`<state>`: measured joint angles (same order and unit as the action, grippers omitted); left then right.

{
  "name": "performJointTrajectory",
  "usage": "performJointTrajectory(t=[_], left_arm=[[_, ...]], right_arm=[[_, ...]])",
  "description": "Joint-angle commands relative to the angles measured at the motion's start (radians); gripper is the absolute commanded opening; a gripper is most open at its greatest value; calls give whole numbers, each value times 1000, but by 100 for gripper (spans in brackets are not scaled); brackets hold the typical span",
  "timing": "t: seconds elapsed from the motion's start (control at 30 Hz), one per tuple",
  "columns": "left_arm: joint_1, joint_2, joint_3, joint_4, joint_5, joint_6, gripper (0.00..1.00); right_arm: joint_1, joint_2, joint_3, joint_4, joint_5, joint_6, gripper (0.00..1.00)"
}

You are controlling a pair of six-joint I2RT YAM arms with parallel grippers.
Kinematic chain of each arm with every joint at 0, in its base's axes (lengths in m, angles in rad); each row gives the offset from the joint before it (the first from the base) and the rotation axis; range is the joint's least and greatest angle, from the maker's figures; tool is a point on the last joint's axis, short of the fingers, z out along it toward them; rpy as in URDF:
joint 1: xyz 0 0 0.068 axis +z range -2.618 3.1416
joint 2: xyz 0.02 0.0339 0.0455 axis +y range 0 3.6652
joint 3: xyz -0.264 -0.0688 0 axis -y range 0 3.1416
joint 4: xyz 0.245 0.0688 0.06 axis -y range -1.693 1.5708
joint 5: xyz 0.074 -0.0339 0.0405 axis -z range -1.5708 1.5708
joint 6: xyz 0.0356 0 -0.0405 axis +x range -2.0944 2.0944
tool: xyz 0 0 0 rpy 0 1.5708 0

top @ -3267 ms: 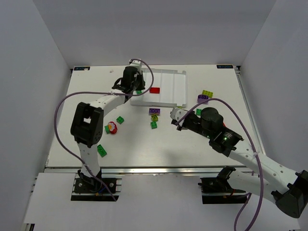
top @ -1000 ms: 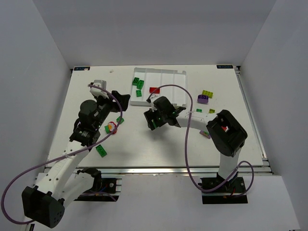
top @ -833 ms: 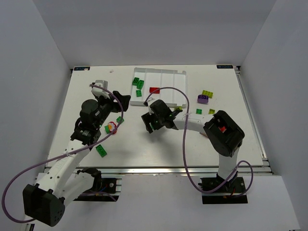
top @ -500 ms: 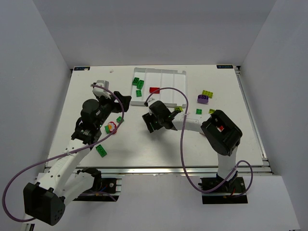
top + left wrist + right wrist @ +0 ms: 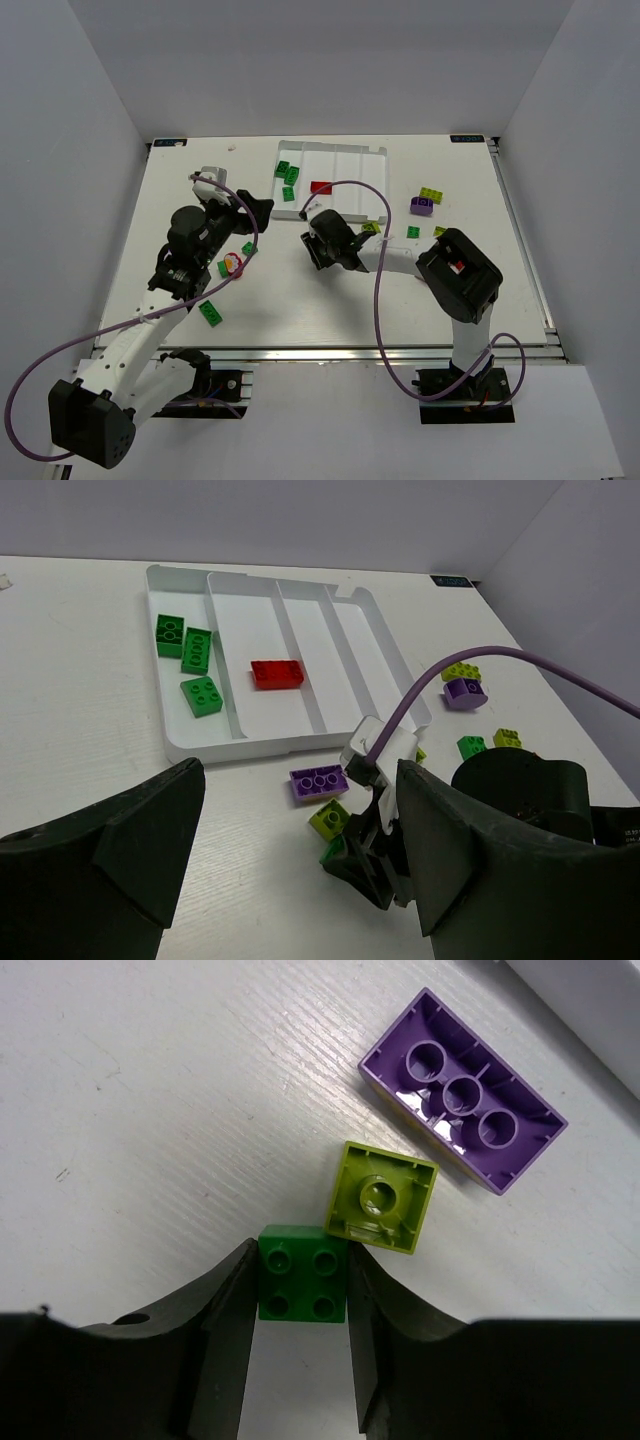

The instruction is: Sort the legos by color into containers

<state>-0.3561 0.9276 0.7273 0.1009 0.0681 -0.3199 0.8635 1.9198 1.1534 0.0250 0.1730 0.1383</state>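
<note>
The white tray (image 5: 372, 180) lies at the back centre, its containers side by side; three green legos (image 5: 190, 650) sit in the leftmost one and a red lego (image 5: 277, 673) in the second. In front of the tray, my right gripper (image 5: 300, 1290) is shut on a small green lego (image 5: 302, 1272), which rests on the table with a jaw against each side. A yellow-green lego (image 5: 380, 1197) lies upside down, touching it, and a purple lego (image 5: 462, 1092) lies just beyond. My left gripper (image 5: 255, 205) hovers open and empty left of the tray.
More legos lie right of the tray: purple (image 5: 421, 206), yellow-green (image 5: 431, 193) and green (image 5: 413, 231). On the left are green legos (image 5: 212, 312) (image 5: 249, 248) and a red-and-yellow round piece (image 5: 234, 263). White walls enclose the table.
My right gripper's jaws have closed in onto the green lego, and its wrist has shifted slightly. The left arm has risen and moved back from the tray, and its gripper has opened.
</note>
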Motion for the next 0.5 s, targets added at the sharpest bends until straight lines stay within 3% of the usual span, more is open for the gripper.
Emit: performJointTrajectory(t=[0.0, 0.17, 0.37, 0.47], left_arm=[[2, -26, -8, 16, 15, -1, 86], [2, -42, -11, 19, 12, -4, 86], [2, -68, -11, 25, 16, -7, 87], [2, -87, -12, 28, 19, -7, 87]], right_arm=[[-3, -27, -18, 42, 0, -45, 19], [-3, -67, -17, 29, -88, -97, 0], [-3, -133, 83, -177, -357, -382, 0], [-6, -203, 37, -131, -406, -482, 0]])
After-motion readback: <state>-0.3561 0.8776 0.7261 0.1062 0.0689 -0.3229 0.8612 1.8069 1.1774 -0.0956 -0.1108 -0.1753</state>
